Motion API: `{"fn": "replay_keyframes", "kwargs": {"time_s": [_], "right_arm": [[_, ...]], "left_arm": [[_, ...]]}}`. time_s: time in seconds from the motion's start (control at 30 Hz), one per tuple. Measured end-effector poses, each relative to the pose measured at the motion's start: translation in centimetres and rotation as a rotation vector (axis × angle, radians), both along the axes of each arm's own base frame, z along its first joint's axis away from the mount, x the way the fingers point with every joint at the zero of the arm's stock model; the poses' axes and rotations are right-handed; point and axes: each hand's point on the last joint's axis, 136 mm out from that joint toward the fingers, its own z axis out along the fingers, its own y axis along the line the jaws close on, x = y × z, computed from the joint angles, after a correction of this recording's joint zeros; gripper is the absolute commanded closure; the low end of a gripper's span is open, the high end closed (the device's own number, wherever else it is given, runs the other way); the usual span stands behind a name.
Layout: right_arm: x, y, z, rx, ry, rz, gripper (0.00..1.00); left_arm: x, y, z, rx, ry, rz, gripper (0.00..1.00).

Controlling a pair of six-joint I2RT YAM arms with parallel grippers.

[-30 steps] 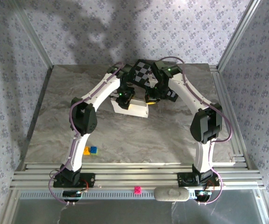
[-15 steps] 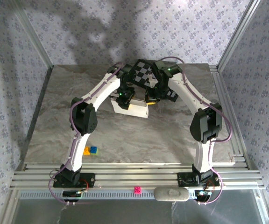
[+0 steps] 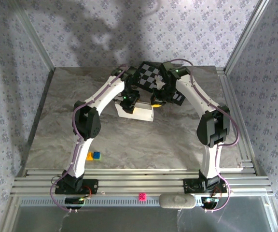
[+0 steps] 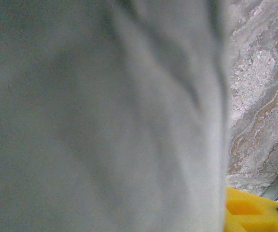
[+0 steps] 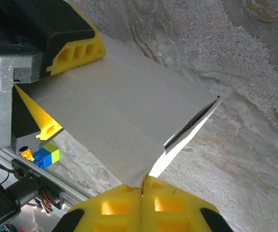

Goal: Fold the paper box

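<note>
Paper box (image 3: 136, 114) is being held up above the table (image 3: 177, 140) between my two hands, with one white panel clear of the surface. Right gripper (image 5: 141, 187) is pinching shut on the corner nearest it, catching little more than the tip, as far as I am judging. Left gripper (image 5: 57, 87) is standing with jaws apart, one yellow finger above the panel's far edge and one below, clamping nothing.

What I am worrying about:
- the corner pinch slipping or tearing if I am pulling sideways
- the panel springing flat, since the left hand is not gripping it
- a crooked crease if the left jaws are closing off the score line
- a knock between hands working just beside each other
</note>
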Motion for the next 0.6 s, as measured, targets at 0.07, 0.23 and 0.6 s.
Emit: {"fn": "replay_keyframes", "kwargs": {"time_s": [0.07,0.23,0.6], "right_arm": [[-0.01,0.03,0.04,0.004,0.004,-0.005,1.0],[0.09,0.05,0.09,0.014,0.015,-0.015,1.0],[0.36,-0.07,-0.03,0.039,0.045,-0.044,1.0]], "left_arm": [[0.02,-0.01,0.0,0.0,0.0,0.0,0.48],[0.02,-0.01,-0.05,0.001,0.0,0.0,0.47],[0.16,-0.11,-0.07,-0.002,-0.002,0.0,0.46]]}}
